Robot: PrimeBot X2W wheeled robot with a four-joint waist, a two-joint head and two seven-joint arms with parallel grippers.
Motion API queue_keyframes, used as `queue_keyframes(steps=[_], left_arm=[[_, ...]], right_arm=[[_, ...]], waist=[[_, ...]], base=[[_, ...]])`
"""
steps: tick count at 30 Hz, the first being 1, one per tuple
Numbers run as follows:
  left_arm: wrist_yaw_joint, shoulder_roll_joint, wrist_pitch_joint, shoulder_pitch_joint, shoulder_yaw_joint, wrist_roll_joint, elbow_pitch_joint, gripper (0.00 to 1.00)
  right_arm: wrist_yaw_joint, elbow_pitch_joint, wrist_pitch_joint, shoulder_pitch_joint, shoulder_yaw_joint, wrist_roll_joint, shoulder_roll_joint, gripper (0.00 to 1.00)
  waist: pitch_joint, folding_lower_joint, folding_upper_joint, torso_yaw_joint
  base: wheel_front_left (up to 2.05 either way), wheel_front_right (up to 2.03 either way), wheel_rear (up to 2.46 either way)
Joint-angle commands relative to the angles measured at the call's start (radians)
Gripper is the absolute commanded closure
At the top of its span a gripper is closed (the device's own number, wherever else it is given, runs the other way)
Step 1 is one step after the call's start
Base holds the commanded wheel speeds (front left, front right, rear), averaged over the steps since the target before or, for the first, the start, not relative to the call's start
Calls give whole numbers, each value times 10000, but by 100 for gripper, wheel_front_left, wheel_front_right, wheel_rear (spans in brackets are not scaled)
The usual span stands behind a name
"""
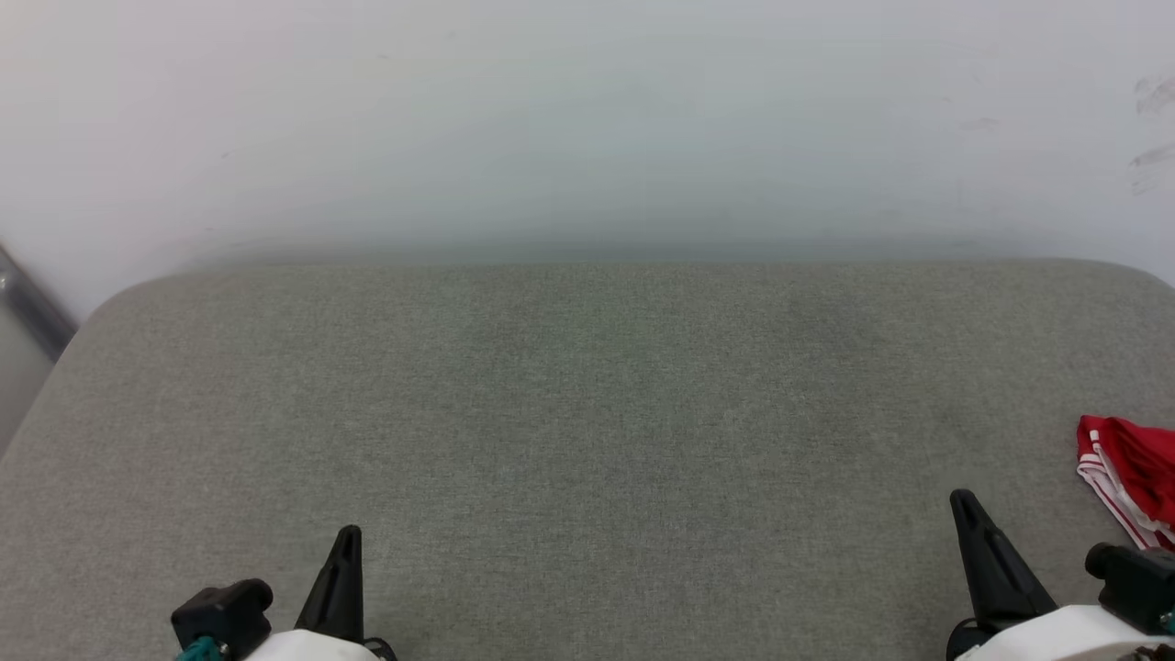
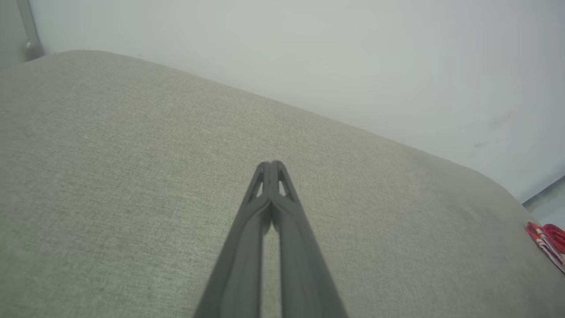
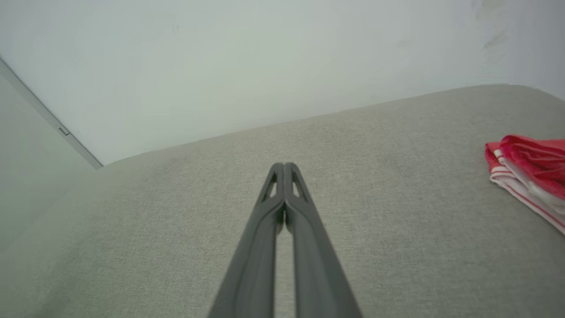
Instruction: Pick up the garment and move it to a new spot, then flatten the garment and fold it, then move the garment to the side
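The red garment with white-striped trim lies bunched at the far right edge of the grey cushion, cut off by the frame. It also shows at the right of the right wrist view as the garment and as a small red patch, the garment, in the left wrist view. My left gripper hovers at the lower left, shut with nothing between its fingertips. My right gripper stands at the lower right, shut and empty, fingertips pressed together, a short way left of the garment.
A pale wall rises right behind the cushion's far edge. A grey metal rail runs down at the far left. The cushion's rounded corners fall off at both sides.
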Motion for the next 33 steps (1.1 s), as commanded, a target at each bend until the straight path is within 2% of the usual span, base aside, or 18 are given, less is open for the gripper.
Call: queue_keyframes(steps=[1,18,33], left_arm=[[-106,10,68,-318,201,-340,-67,100],[-762,-441,674,-776,951,-2561,422,100],[-1236,-794,1148,-1071,1537,-4176,699,100]], right_arm=[[-1,-34,-10,-390,-10,485,-78,100],[-2,703,56,-943,-52,3415,-137,100],[-2,1242,130,-1352,-115,5544,-154,100]], waist=[[5,0,-1,-2],[71,0,-1,-30],[130,-1,-1,-55]], base=[[0,0,0],[0,0,0],[0,0,0]])
